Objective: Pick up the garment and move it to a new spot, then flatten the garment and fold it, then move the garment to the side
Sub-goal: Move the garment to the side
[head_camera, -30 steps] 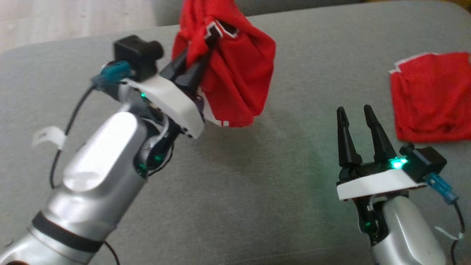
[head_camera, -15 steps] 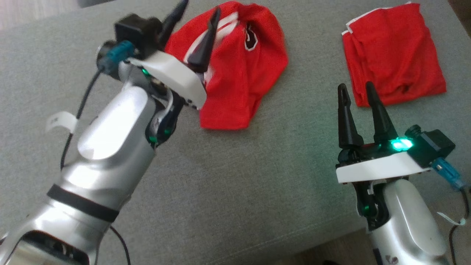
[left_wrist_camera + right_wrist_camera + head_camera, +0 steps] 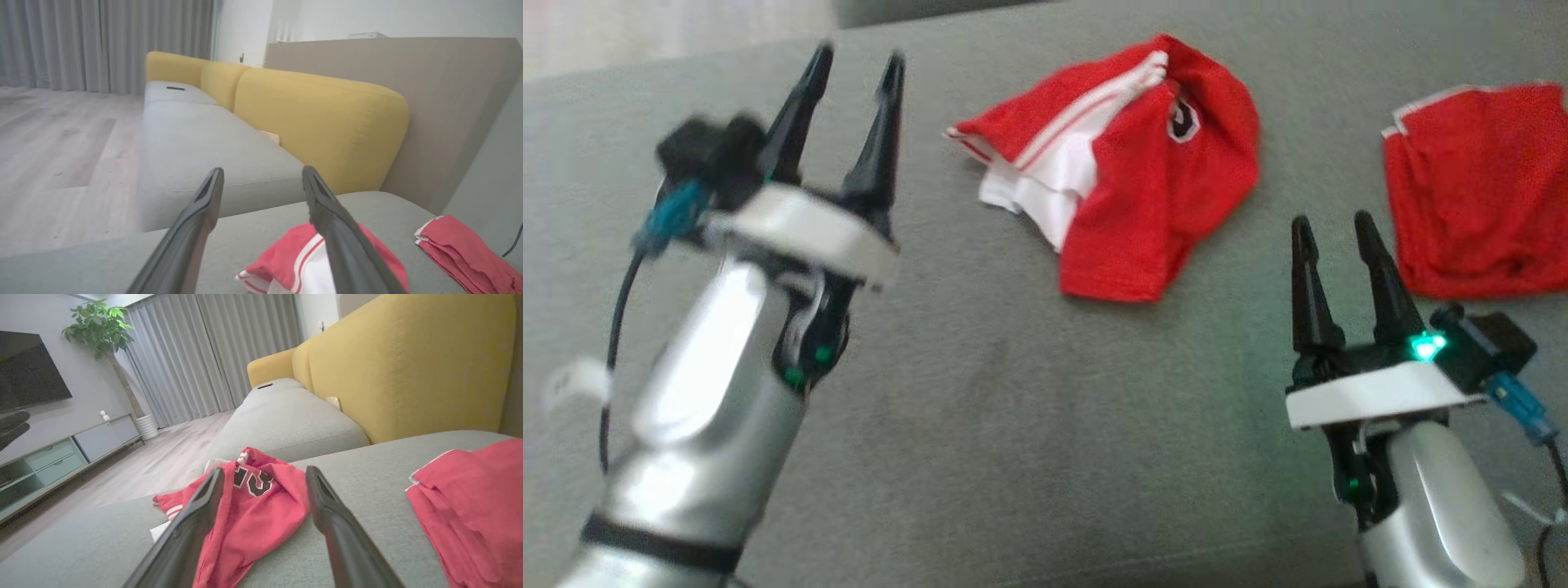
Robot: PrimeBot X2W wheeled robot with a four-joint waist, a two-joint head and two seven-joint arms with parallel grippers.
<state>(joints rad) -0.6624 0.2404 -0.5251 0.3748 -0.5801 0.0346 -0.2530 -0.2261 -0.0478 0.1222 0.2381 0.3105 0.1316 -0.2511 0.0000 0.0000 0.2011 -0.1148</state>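
left gripper (image 3: 859, 57): fingers spread wide, nothing between them; upper left of head view, blurred, raised clear of the cushion
right gripper (image 3: 1333, 220): fingers parted, empty; lower right of head view, tips pointing up the frame into the gap between the two red pieces
task thing: red jersey (image 3: 1152, 188), white trim, black numerals; upper middle of head view, lying on the cushion, touching neither gripper
jersey shape: crumpled heap, white-striped part folded out to its left, red part bunched and drooping toward bottom of frame; not flat, not folded
why so: looks set down at its new spot, so both pairs of fingers are free; likely stage is the start of flattening
why the arms flank it: left gripper to the left of the heap, right gripper below-right; my guess is each is placed to take one edge and pull it out
second piece: folded red garment (image 3: 1478, 196) at right edge of head view, apart from the jersey; probably set aside, not the one in hand
risk: thin slippery-looking cloth, layers bunched, so a pinch may catch more than one layer
surface: grey sofa seat (image 3: 1029, 441), plain fabric
room: yellow backrest (image 3: 327, 118), grey curtains (image 3: 212, 355), wood floor (image 3: 61, 143), wall TV (image 3: 28, 371), potted plant (image 3: 98, 322), low cabinet (image 3: 61, 453)
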